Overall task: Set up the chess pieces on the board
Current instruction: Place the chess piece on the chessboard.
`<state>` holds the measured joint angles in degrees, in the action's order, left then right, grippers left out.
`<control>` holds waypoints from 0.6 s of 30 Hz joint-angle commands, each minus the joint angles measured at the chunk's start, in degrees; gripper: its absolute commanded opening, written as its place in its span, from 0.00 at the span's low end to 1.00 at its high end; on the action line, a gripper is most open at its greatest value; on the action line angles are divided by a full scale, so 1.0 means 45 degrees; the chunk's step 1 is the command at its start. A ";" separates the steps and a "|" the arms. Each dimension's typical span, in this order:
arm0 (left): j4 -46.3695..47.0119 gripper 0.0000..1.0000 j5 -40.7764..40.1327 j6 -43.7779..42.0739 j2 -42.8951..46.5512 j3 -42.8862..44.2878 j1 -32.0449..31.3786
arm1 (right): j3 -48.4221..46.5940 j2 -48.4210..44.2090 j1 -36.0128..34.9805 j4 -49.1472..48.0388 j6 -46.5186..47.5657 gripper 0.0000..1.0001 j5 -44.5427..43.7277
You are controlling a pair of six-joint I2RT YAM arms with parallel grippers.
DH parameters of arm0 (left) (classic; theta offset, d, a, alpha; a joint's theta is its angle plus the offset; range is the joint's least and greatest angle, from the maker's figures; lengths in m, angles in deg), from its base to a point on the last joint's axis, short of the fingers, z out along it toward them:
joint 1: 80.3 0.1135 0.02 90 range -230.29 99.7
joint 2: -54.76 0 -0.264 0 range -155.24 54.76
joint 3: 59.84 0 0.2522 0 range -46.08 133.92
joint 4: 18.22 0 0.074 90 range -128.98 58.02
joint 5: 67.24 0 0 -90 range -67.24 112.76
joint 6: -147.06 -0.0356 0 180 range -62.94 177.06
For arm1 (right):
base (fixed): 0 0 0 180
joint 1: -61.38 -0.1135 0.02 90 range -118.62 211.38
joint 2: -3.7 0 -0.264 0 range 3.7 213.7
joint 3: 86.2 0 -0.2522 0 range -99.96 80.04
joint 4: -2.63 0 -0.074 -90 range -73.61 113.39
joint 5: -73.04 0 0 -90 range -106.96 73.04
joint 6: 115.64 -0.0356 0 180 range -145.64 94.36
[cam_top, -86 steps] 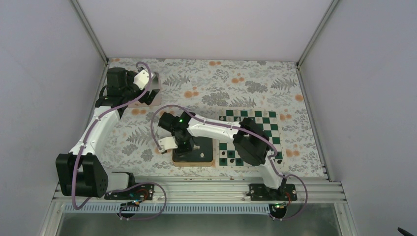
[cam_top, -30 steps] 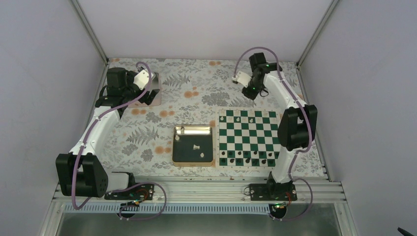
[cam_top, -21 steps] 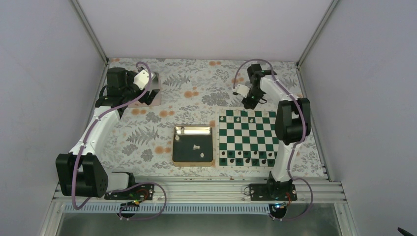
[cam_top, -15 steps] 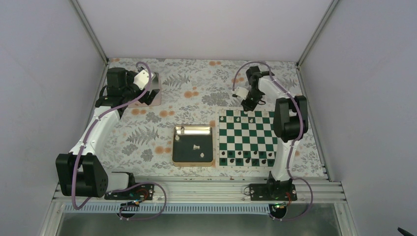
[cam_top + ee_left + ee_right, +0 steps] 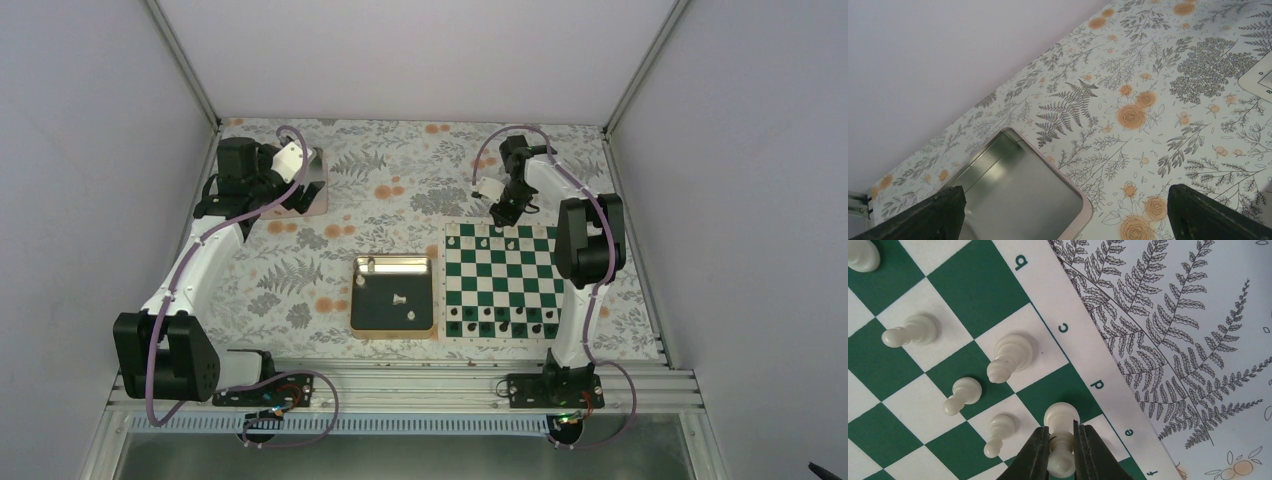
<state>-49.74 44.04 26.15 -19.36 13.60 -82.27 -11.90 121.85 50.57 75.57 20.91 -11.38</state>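
A floral cloth of grey ferns and orange blooms covered the table point(image 5: 400, 180), which sat boxed in by plain pale lilac walls point(image 5: 420, 60) with bare metal posts at the corners. The board point(image 5: 500, 275) lay flat on the right of the table, its matte green and white squares edged by a thin white border printed with letters. Just to its left was a gold-rimmed tray point(image 5: 393, 260), square with a dark glossy inside, where four small pale pieces lay.

Smooth, rounded white chess pieces point(image 5: 1007, 357) stood on the far rows of the board, and black pieces point(image 5: 500, 327) lined the near rows. From above they were too small to tell apart.

The right pincer point(image 5: 1061, 432) was clenched on one white piece point(image 5: 1062, 417) over the board's far edge, near the letters d and e. The piece's round base showed beyond the fingertips, but I could not tell whether it touched the board.

The left pincer point(image 5: 1064, 192) hung released, its dark fingers point(image 5: 923, 217) wide apart with nothing between them. It was above a shiny metal tray point(image 5: 1018, 195) with rounded corners at the far left, cut off by the bottom of the wrist view.
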 commanded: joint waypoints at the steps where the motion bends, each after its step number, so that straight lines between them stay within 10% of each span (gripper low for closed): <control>1: 0.0083 1.00 0.0260 -0.0149 0.0022 0.0059 0.0018 | -0.0077 0.0097 -0.0108 0.0014 0.0160 0.12 0.0453; 18: 0.0080 1.00 0.0233 -0.0176 0.0051 0.0055 0.0029 | 0.0035 0.0288 -0.0129 -0.0192 0.0223 0.13 0.0559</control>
<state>-49.76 44.04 26.15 -19.36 13.60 -82.27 -11.90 122.33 50.51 75.53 21.30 -9.91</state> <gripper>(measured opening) 0.999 0.133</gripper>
